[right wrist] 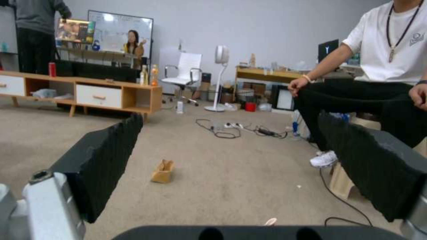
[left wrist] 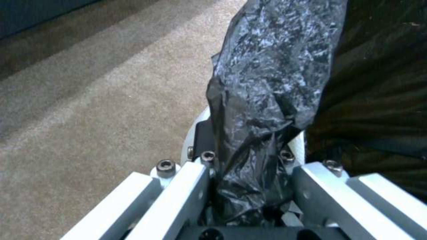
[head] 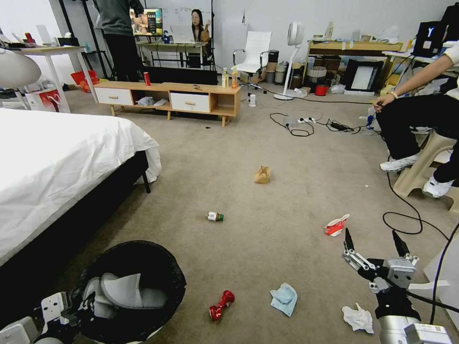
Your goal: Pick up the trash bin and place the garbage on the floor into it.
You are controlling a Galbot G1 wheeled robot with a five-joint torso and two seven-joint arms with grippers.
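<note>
Already we have the bin (head: 129,291) in our left claw (left wrist: 249,186), which is clamped on the rim and the black bag (left wrist: 271,83) folded over it; the bin hangs low at our left, close to the bed (head: 57,162), with what looks like a grey slipper (head: 126,290) inside. Our right claw (head: 374,246) hovers above the floor (head: 267,143) with its jaws spread wide and nothing between them. So we judge the pick-up done and the gathering as the step in hand. All the garbage lies loose on the carpet: a white tissue (head: 357,318) just beside the right arm, a carton (head: 335,225) near the claw tips, a blue tissue (head: 284,299), a red can (head: 221,306), a bottle (head: 215,216) further out, and a paper bag (head: 262,175) well ahead. The next move, we think, calls for lowering the right claw onto a near piece, then carrying it across to the bin's mouth. Room is open in the middle, but the bed edge hems our left, and a black cable (head: 406,210) and a seated person's feet crowd our right.
</note>
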